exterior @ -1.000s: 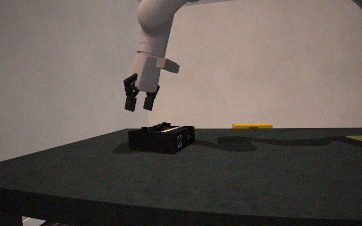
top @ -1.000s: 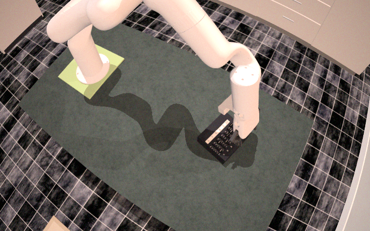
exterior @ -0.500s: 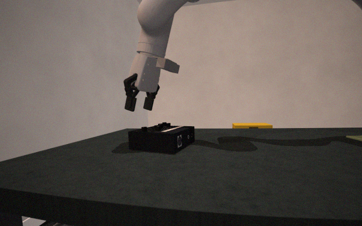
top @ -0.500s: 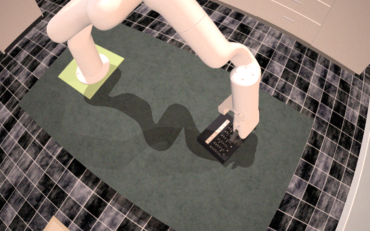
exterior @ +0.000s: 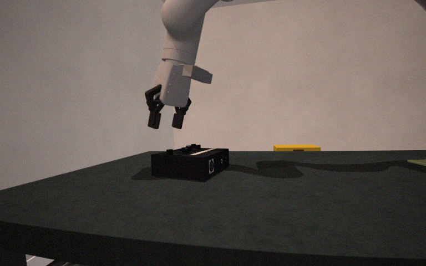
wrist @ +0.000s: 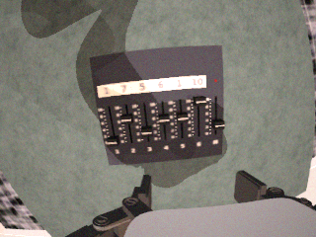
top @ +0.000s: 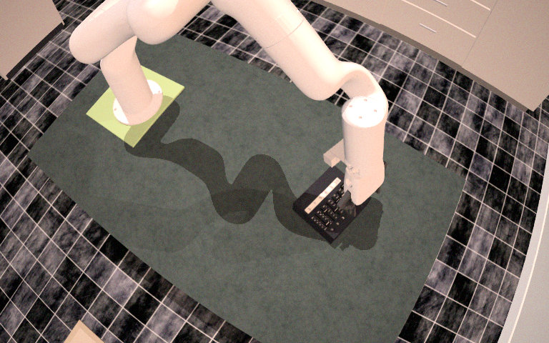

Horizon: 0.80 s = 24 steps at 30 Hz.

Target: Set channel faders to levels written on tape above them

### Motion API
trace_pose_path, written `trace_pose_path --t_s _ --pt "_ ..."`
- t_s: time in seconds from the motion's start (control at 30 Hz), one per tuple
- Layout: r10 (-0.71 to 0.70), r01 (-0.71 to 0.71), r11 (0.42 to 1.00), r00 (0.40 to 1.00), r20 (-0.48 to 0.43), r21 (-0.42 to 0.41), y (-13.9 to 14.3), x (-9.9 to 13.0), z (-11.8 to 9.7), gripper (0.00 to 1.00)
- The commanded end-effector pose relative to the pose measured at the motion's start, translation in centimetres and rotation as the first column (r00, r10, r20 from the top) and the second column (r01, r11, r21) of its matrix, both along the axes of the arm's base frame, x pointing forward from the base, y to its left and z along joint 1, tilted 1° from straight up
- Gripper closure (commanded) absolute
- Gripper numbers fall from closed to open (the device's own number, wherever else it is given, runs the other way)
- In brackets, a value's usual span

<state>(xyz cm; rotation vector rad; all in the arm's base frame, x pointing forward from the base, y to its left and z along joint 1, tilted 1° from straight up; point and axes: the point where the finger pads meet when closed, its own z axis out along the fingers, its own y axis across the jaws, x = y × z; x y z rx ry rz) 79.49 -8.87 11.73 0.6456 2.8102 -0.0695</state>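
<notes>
The black lighting desk (wrist: 160,106) lies flat on the dark green table, also seen in the overhead view (top: 329,209) and the side view (exterior: 189,162). A pale tape strip (wrist: 152,86) with small numbers runs above several faders. The fader caps stand at mixed heights: the leftmost cap (wrist: 113,140) is low, a cap toward the right (wrist: 199,99) is high, and the rightmost cap (wrist: 219,124) is near the middle. My gripper (exterior: 166,121) is open and empty, hanging well above the desk's near end. Its fingers show in the wrist view (wrist: 197,192).
A yellow flat box (exterior: 297,147) is beyond the far side of the table. The arm's base stands on a light green plate (top: 135,105). The table edge is near the desk on its right side in the overhead view.
</notes>
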Motion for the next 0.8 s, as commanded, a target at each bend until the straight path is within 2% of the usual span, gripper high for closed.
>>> trace_pose_path --t_s 0.0,0.13,0.27,0.33,0.37,0.47,0.6,0.77 --pt "-0.190 0.191 0.981 0.982 -0.021 0.045 -0.2 -0.9 1.1 0.00" --pt "-0.450 0.455 0.885 0.890 -0.071 0.097 -0.3 -2.8 2.8 0.00" --pt "-0.651 0.663 0.738 0.748 -0.127 0.124 -0.2 -4.8 4.7 0.00" --pt "-0.651 0.663 0.738 0.748 -0.127 0.124 -0.2 -4.8 4.7 0.00" --pt "-0.770 0.787 0.604 0.617 -0.164 0.123 -0.1 -5.2 5.1 0.00" --pt "-0.830 0.851 0.511 0.525 -0.189 0.120 0.0 -6.3 6.1 0.00" --pt "-0.926 0.952 0.291 0.304 -0.225 0.090 0.1 -6.8 6.7 0.00" --pt "-0.927 0.954 0.287 0.300 -0.225 0.089 0.2 -6.8 6.7 0.00"
